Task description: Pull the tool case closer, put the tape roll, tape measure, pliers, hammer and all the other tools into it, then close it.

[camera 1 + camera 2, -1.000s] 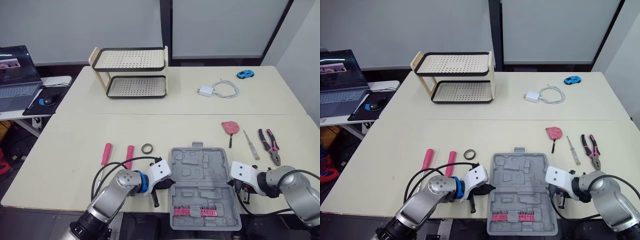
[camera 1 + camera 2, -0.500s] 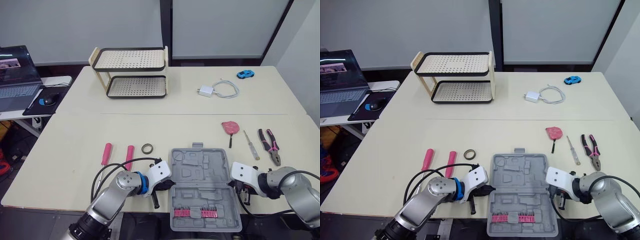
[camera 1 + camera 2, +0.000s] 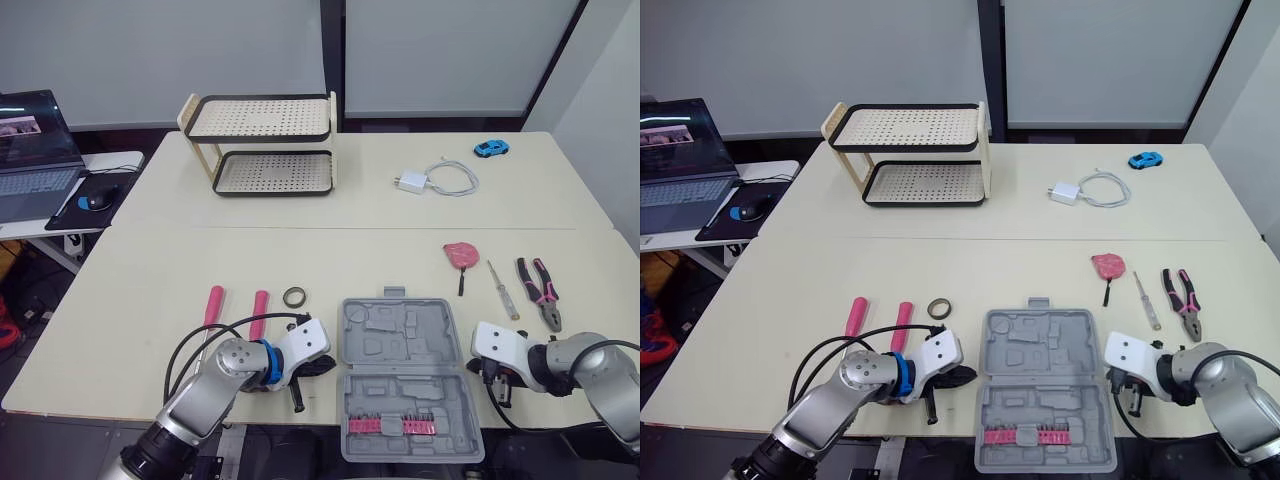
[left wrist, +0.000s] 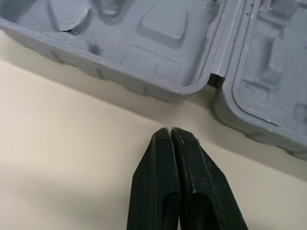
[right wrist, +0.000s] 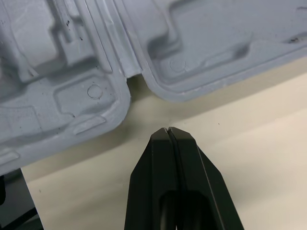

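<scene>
Left eye view: open tool case [image 3: 405, 375] flat on bench [image 3: 150, 300] at its near edge; left wrist view: left tool [image 4: 171, 130] clenched, empty, tips near the case's hinge end, apart from it; right wrist view: right tool [image 5: 166, 130] likewise clenched at the opposite hinge end.

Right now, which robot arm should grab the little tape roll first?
The left. The tape roll lies left of the open tool case, on the same side as the left gripper. The right gripper sits across the case. Both are shut, so the left must open first.
</scene>
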